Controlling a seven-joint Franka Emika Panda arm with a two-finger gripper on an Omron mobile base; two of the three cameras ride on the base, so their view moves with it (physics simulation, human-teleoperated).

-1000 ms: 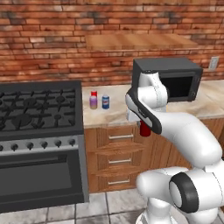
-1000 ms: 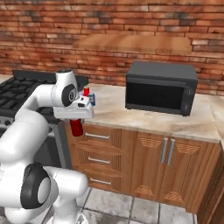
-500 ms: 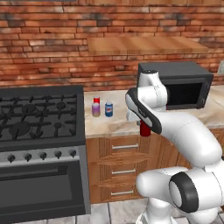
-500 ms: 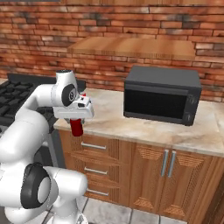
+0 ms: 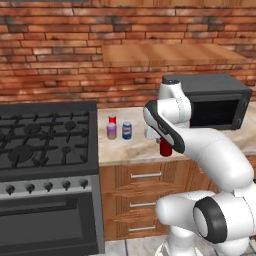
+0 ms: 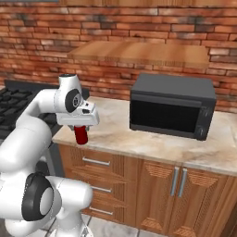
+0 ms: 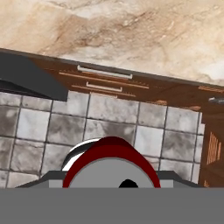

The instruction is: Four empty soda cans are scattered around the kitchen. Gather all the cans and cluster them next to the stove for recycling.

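Jaws (image 6: pixel 81 131) point downward off the counter's (image 6: pixel 139 139) front edge, clamped around a red soda can (image 6: pixel 81 135).

The left base view looks forward and down from behind the arm's left, taking in the stove (image 5: pixel 47 140), counter (image 5: pixel 132 147) and microwave (image 5: pixel 212 102). The right base view faces the same counter and microwave from the other side. The hand view points steeply down, close over the counter edge and floor tiles (image 7: pixel 109 120).
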